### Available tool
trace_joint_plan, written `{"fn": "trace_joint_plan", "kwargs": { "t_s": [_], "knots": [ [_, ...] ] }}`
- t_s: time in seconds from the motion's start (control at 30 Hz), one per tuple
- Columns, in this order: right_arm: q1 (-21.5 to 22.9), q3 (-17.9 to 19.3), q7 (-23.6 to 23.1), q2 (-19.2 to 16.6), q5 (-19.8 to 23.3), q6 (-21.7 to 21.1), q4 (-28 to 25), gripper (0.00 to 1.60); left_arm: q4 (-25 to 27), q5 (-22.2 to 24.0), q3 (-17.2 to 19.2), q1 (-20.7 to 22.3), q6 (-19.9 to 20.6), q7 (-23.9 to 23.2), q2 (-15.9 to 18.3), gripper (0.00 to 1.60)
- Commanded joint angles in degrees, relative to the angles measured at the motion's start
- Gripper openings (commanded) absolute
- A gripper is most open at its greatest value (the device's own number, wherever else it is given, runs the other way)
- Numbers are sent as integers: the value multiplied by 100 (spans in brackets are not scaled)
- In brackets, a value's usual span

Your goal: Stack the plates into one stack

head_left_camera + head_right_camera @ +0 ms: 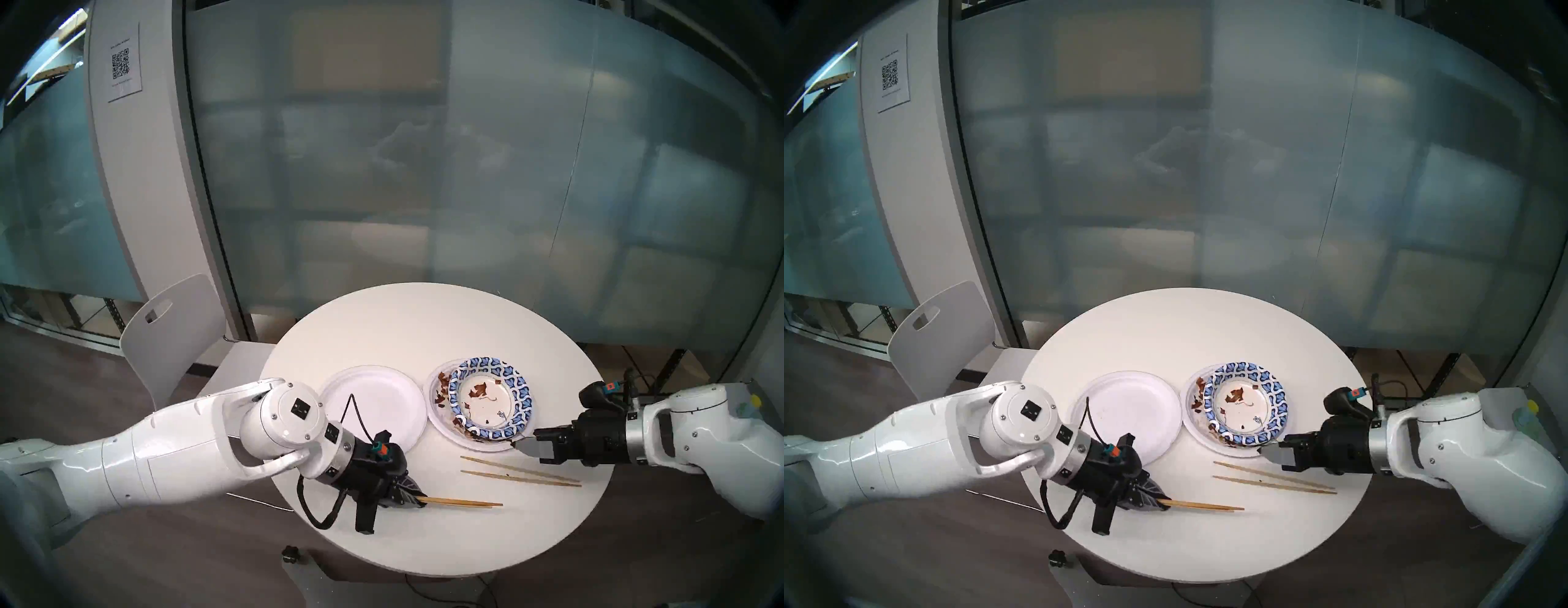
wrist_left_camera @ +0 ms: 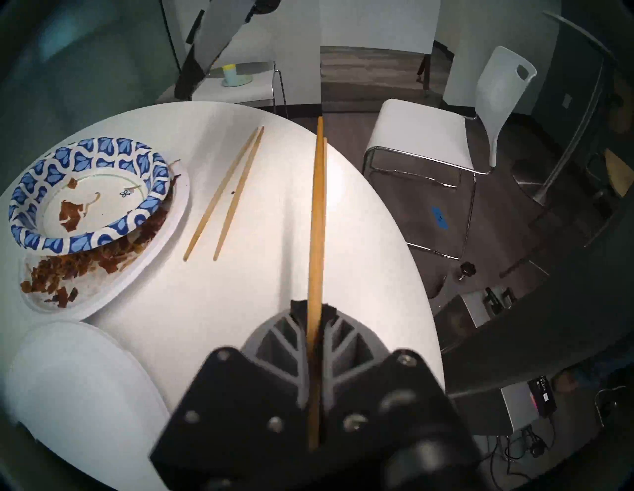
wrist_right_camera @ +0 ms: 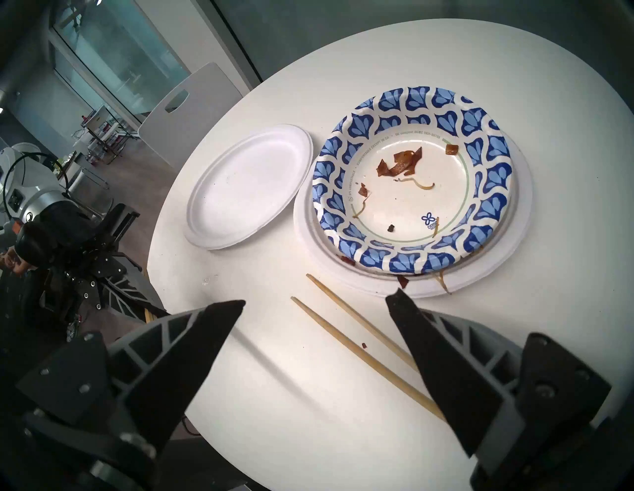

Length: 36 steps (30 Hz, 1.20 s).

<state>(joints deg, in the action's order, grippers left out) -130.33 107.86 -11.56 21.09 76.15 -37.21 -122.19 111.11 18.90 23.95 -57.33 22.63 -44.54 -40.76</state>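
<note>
Two plate piles not yet joined, chopsticks being cleared.
Left gripper (image 1: 418, 497) pinches a wooden chopstick pair (image 1: 462, 503); next, likely setting it aside. Plain white paper plate (image 1: 375, 403) lies beside the blue-patterned paper plate (image 1: 488, 401) on its soiled white plate (image 1: 435, 397); right gripper (image 3: 317, 303) hovers spread.
</note>
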Motion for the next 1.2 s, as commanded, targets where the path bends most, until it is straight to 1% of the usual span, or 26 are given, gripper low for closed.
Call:
{"fn": "trace_joint_plan", "kwargs": {
  "t_s": [0.0, 0.03, 0.07, 0.17, 0.23, 0.3, 0.33, 0.37, 0.4, 0.47, 0.5, 0.57, 0.6, 0.63, 0.7, 0.73, 0.77, 0.83, 0.87, 0.9, 0.93, 1.03, 1.13, 1.17],
  "knots": [
    [39, 45, 3, -9, -3, 12, -49, 160, 60, -215, -193, 21, 177, 361, -648, 0],
    [39, 44, 3, -9, -3, 12, -48, 160, 70, -207, -260, 46, 191, 440, -658, 0],
    [39, 44, 3, -9, -3, 12, -48, 160, 31, -248, -278, 48, 249, 463, -775, 0],
    [40, 43, 2, -10, -3, 12, -47, 160, 51, -320, -457, 153, 257, 648, -897, 0],
    [40, 43, 1, -10, -3, 12, -47, 160, -20, -366, -525, 199, 331, 726, -1083, 0],
    [40, 43, 1, -10, -3, 12, -47, 160, -36, -406, -643, 277, 350, 847, -1154, 0],
    [40, 43, 1, -10, -3, 12, -47, 160, -109, -451, -671, 298, 386, 860, -1269, 0],
    [40, 43, 1, -10, -3, 12, -47, 160, -107, -454, -745, 342, 361, 935, -1266, 0],
    [40, 43, 1, -10, -3, 12, -47, 160, -180, -477, -778, 362, 392, 957, -1367, 0],
    [40, 43, 1, -10, -3, 12, -47, 160, -238, -480, -855, 411, 437, 1028, -1464, 0],
    [40, 43, 1, -10, -3, 12, -47, 160, -322, -511, -878, 429, 486, 1049, -1583, 0],
    [40, 43, 0, -10, -3, 12, -47, 160, -397, -527, -950, 485, 475, 1136, -1651, 0],
    [40, 43, 0, -10, -3, 12, -47, 160, -602, -610, -935, 477, 556, 1111, -1888, 0],
    [40, 43, 0, -10, -3, 12, -47, 160, -579, -559, -1023, 539, 502, 1199, -1802, 0],
    [40, 43, 0, -10, -3, 12, -47, 160, -727, -574, -1061, 566, 530, 1256, -1939, 0],
    [40, 43, 0, -10, -3, 12, -47, 160, -727, -574, -1061, 566, 530, 1256, -1939, 0],
    [40, 43, 0, -10, -4, 12, -47, 160, -862, -588, -1090, 599, 550, 1281, -2077, 0],
    [40, 43, 0, -10, -4, 12, -47, 160, -833, -592, -1141, 641, 558, 1325, -2045, 0],
    [40, 43, 0, -9, -4, 12, -47, 160, -947, -665, -1211, 700, 568, 1341, -2169, 0],
    [40, 44, 0, -9, -4, 12, -47, 160, -1057, -722, -1207, 704, 627, 1304, -2303, 0],
    [40, 44, 0, -9, -4, 12, -48, 160, -1064, -717, -1235, 725, 629, 1320, -2305, 0],
    [40, 45, 2, -8, -4, 11, -49, 160, -1230, -769, -1251, 750, 719, 1258, -2485, 0],
    [39, 47, 3, -7, -4, 10, -50, 160, -1234, -799, -1293, 802, 782, 1220, -2484, 0],
    [38, 47, 4, -7, -5, 10, -51, 160, -1230, -802, -1296, 809, 780, 1212, -2477, 3]
  ]
}}
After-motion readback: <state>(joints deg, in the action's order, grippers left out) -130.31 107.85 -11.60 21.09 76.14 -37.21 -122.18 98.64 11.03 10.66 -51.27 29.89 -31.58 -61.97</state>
